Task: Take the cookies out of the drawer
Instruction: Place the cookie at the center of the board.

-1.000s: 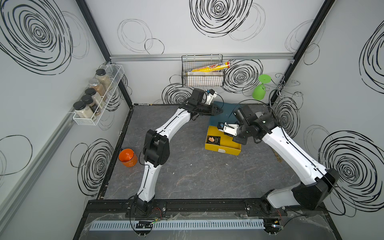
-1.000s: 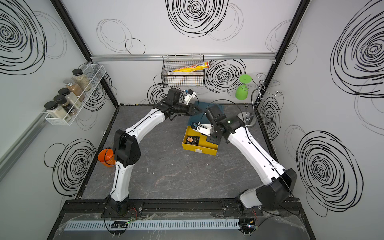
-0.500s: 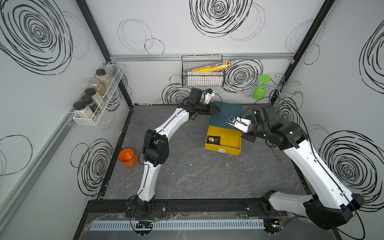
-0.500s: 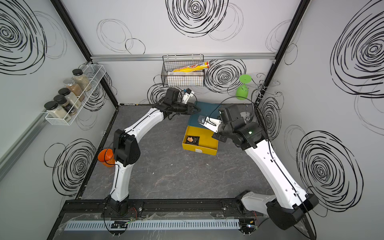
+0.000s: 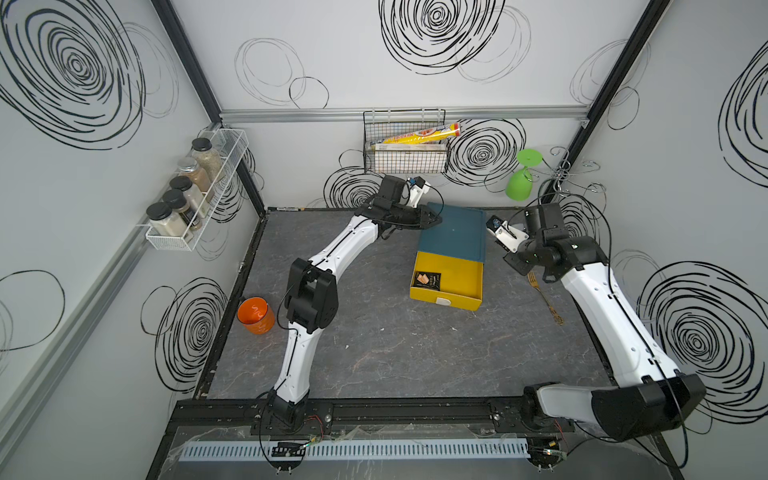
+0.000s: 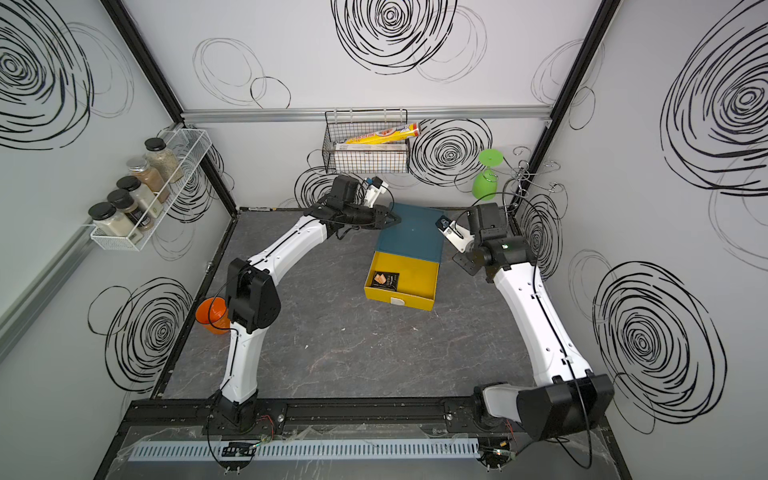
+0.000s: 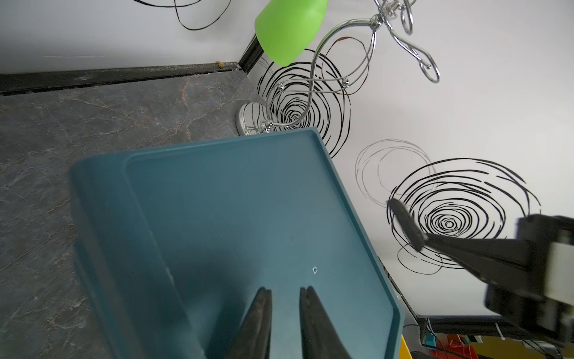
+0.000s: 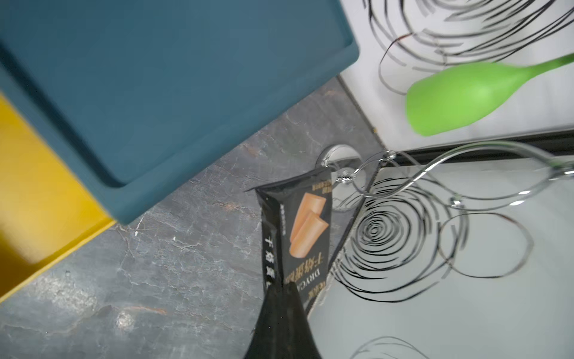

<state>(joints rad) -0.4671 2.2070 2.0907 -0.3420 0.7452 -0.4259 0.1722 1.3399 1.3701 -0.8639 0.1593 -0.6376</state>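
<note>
Top views: yellow drawer (image 5: 446, 302) pulled out from under teal cabinet (image 5: 453, 232). One black cookie packet (image 5: 427, 279) lying flat inside, by the wall nearer the left arm. Left gripper (image 5: 436, 219) at the cabinet's left edge.

Left wrist view: jaws slightly spread, nothing between, above the cabinet top.

Right wrist view: right gripper (image 8: 281, 289) pinched tight on one end of held black packet (image 8: 299, 230), outside the drawer, above grey table (image 8: 174, 248), beside the cabinet corner.
</note>
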